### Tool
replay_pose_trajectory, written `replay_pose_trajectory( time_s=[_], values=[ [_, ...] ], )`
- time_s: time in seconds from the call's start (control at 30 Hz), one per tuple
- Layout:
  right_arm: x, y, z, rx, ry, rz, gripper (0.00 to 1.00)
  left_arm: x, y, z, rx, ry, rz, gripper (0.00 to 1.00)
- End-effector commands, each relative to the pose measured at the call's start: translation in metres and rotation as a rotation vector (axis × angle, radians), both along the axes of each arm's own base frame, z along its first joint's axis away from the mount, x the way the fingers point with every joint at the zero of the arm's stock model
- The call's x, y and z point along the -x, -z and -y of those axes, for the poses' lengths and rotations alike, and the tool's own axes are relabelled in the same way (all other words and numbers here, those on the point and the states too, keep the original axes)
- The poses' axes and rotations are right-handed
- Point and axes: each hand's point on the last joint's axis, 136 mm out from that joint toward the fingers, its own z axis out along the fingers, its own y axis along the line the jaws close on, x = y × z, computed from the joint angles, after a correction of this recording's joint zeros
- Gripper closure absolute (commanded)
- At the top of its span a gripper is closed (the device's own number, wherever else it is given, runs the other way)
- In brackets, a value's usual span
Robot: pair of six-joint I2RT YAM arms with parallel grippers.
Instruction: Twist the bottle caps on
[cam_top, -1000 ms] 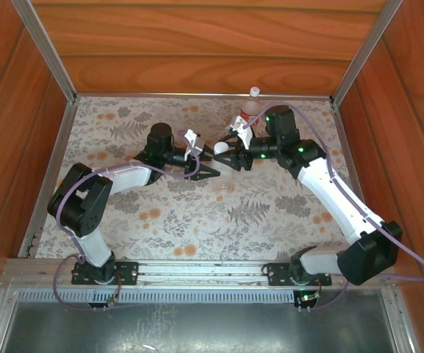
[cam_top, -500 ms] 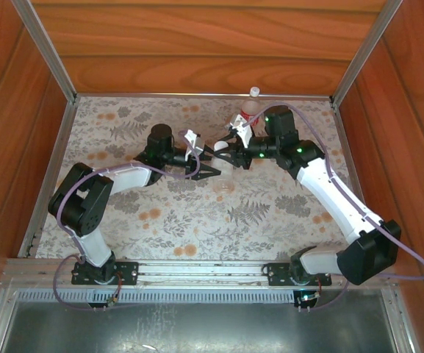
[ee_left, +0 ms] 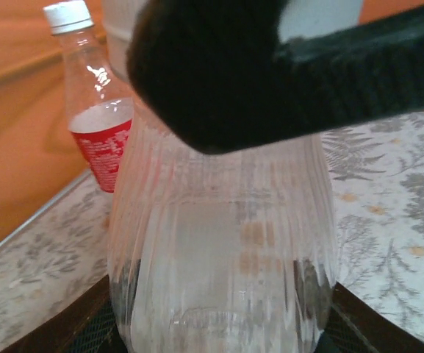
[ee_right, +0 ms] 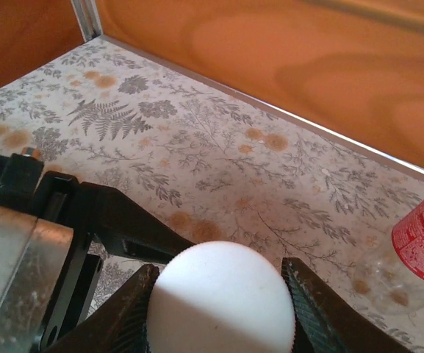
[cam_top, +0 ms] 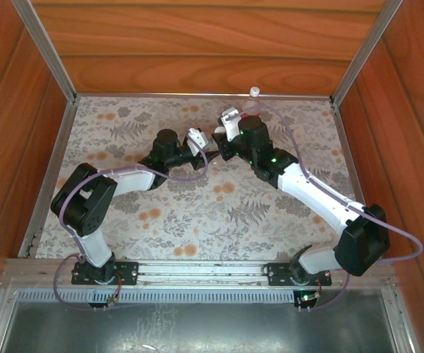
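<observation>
Enclosing floral cloth (cam_top: pixel 197 220), wooden walls (cam_top: pixel 197 51), metal frame (cam_top: pixel 45 51)

From above, the flowered cloth (cam_top: pixel 197 220) lies bare at 6 o'clock of the table's middle, between the left arm (cam_top: pixel 123 180) and the right arm (cam_top: pixel 314 195), so a gripper could pass there. The corners at 10 and 2 o'clock are bare too.

Toward 12 o'clock it is crowded. The left gripper (cam_top: pixel 206 145), clamped on a ribbed clear bottle (ee_left: pixel 219 250), meets the right gripper (cam_top: pixel 220 143), which pinches a white cap (ee_right: pixel 223 298) just over it.

At 1 o'clock a capped red-label bottle (ee_left: pixel 98 125) stands against the back wooden wall (cam_top: pixel 197 51). More wooden walls close off 9 and 3 o'clock.
</observation>
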Motion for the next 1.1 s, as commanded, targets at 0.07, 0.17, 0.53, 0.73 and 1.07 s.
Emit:
replay_pose_trajectory(
  time_s=[0.07,0.17,0.53,0.73,1.07],
  values=[
    [0.014,-0.032,-0.003,-0.088,-0.145,-0.016,0.34,-0.005,-0.005,-0.02,0.013,-0.034,0.006,0.45],
    [0.035,-0.042,-0.005,-0.085,-0.324,-0.019,0.27,0.018,-0.004,-0.018,0.056,0.127,-0.062,0.45],
    [0.085,-0.066,0.007,-0.102,-0.667,-0.102,0.23,0.079,-0.025,-0.018,0.146,0.556,-0.177,0.45],
    [0.072,-0.063,-0.002,-0.115,-0.667,-0.107,0.29,0.082,-0.03,-0.018,0.151,0.576,-0.174,0.45],
    [0.062,-0.032,-0.018,0.0,-0.662,-0.183,0.33,0.082,-0.032,-0.017,0.152,0.571,-0.175,0.45]
  ],
)
